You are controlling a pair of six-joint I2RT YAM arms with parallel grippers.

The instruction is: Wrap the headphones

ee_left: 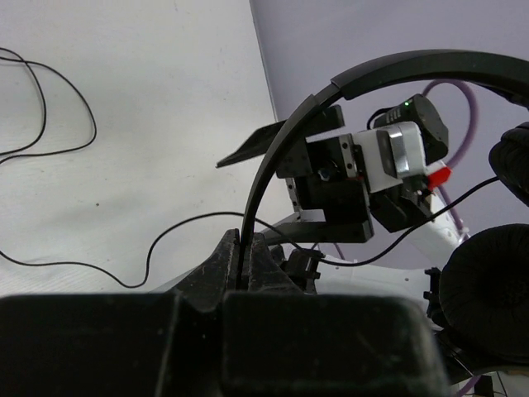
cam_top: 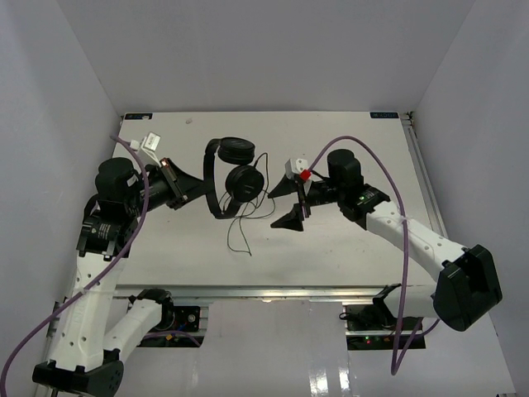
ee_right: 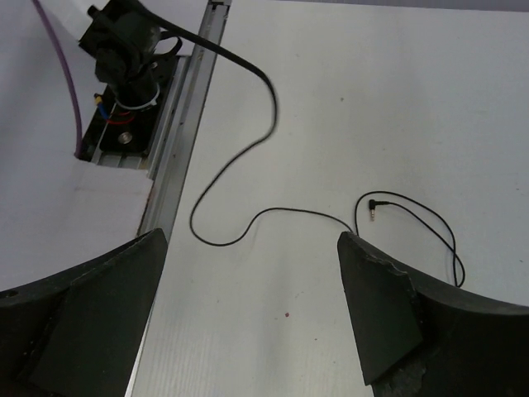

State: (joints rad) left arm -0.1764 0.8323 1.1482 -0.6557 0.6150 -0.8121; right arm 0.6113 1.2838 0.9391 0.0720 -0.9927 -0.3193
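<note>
Left tool [ee_left: 245, 258] clamps the headphones [cam_top: 245, 182] by the headband [ee_left: 331, 89].

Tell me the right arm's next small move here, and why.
Probably move the open right gripper left to the loose cord hanging by the headphones and close. The left gripper is shut on the headphones' headband, while the cord hangs slack near the right gripper, which holds nothing. Wrapping likely needs that hanging part in hand first.

Left hand [ee_left: 246, 252] pinched tight; right hand [ee_right: 252, 273] splayed wide.
</note>
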